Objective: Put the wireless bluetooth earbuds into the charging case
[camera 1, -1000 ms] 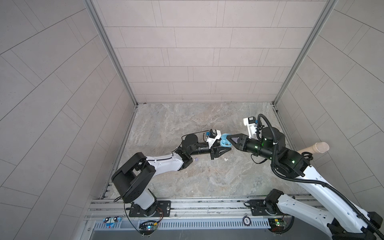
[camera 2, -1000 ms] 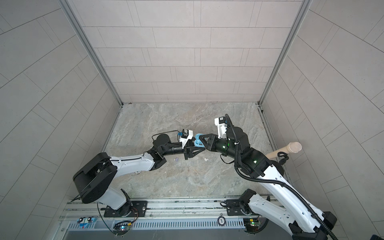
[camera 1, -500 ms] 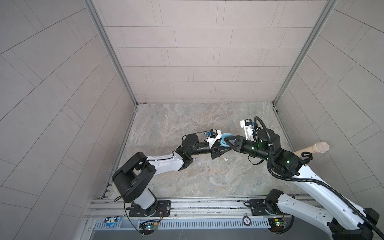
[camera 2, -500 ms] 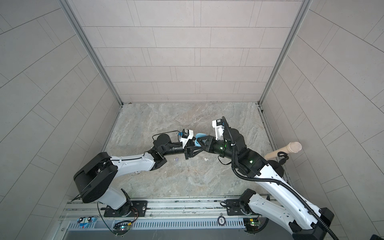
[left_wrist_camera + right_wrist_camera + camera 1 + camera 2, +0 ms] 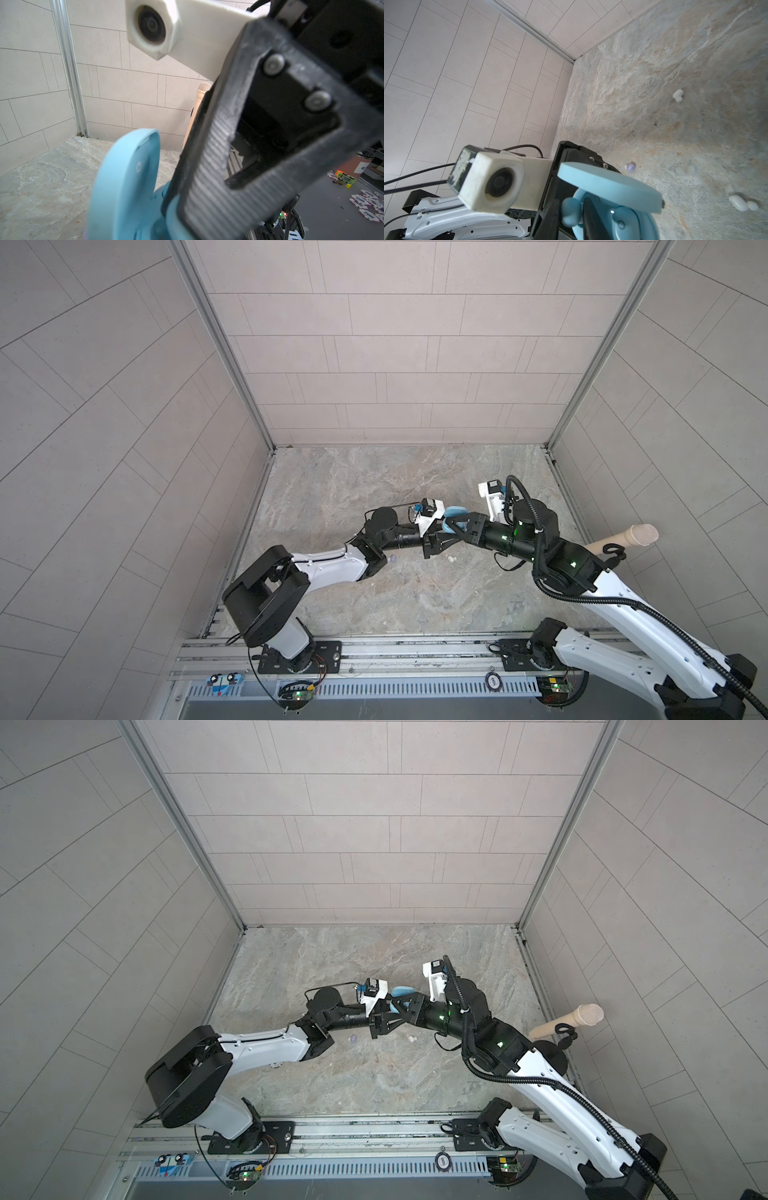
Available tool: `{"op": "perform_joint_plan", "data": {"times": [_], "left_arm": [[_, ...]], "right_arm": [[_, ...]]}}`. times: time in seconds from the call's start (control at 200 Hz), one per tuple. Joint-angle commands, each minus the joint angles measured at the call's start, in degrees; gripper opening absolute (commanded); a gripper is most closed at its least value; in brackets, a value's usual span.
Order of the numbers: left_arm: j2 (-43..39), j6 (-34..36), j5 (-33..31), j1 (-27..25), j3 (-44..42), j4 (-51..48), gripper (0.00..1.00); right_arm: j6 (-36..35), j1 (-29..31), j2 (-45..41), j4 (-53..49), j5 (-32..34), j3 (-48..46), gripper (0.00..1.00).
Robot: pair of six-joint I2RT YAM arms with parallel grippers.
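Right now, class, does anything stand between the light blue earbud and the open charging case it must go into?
Nothing visible does. The lid is swung up clear of the charging case base, and the light blue earbud sits right at that base with nothing between them.

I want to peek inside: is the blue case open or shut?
Open. The blue case has its lid lifted clear of the bottom half, and the inside shows.
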Motion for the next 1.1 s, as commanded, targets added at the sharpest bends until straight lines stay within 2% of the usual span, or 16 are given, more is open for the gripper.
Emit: {"op": "perform_joint_plan", "data": {"times": [0.0, 0.461, 0.721, 0.971, 1.096], "left_arm": [[-2.55, 1.11, -0.24, -0.39, 1.31, 2.06, 0.0], [-3.36, 1.76, -1.21, -0.39, 0.45, 1.86, 0.0], [-3.3, 1.95, -1.31, -0.39, -0.64, 1.66, 0.0], [-4.13, 3.31, -0.54, -0.39, -1.62, -0.9, 0.0], [-5.07, 4.14, 0.44, -0.39, -1.88, -3.02, 0.0]], "right_arm": [[0.64, 0.34, -0.54, -1.22, 0.04, -0.32, 0.31], [-2.18, 0.28, -1.5, -7.29, 2.36, 3.47, 0.51], [-6.07, 0.21, -1.94, -16.43, 4.71, 9.78, 0.57], [-10.11, -0.79, 0.1, -23.4, 5.07, 15.72, 0.58], [-13.49, -3.17, 2.37, -27.38, 4.42, 20.44, 0.57]]}}
